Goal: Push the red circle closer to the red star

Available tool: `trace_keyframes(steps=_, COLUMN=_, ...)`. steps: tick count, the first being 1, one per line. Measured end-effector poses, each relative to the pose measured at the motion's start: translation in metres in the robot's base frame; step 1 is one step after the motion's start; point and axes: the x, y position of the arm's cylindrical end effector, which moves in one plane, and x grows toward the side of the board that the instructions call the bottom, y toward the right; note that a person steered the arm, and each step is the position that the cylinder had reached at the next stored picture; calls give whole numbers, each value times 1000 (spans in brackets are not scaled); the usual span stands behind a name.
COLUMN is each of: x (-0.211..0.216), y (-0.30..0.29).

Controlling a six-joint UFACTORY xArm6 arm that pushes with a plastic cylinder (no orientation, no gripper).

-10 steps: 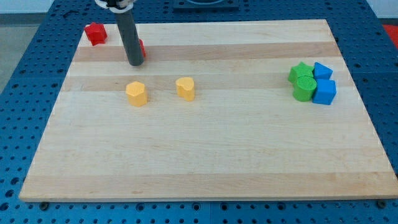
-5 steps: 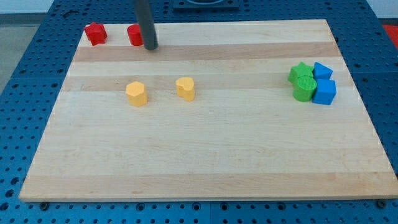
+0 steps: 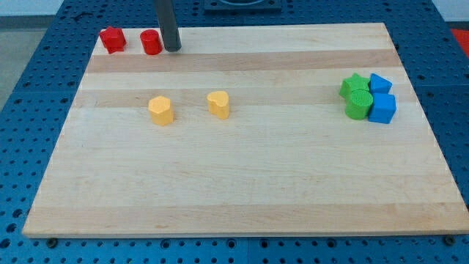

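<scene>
The red circle (image 3: pixel 151 42) sits near the board's top left edge. The red star (image 3: pixel 112 39) lies to its left, at the board's top left corner, with a small gap between them. My tip (image 3: pixel 172 48) is down on the board just right of the red circle, touching or almost touching its right side. The dark rod rises from it out of the view's top.
Two yellow blocks (image 3: pixel 160 111) (image 3: pixel 218 104) sit side by side below the red ones. At the view's right a cluster holds a green star (image 3: pixel 354 83), a green round block (image 3: pixel 358 104) and two blue blocks (image 3: pixel 379 83) (image 3: pixel 382 108). The wooden board (image 3: pixel 242 183) lies on a blue perforated table.
The red circle has been pushed up and to the left, toward the red star. My tip moved up to the top edge, then slightly left behind the circle.
</scene>
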Motion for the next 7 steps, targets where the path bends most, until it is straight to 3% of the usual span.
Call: trace_keyframes(steps=7, x=-19, y=-47)
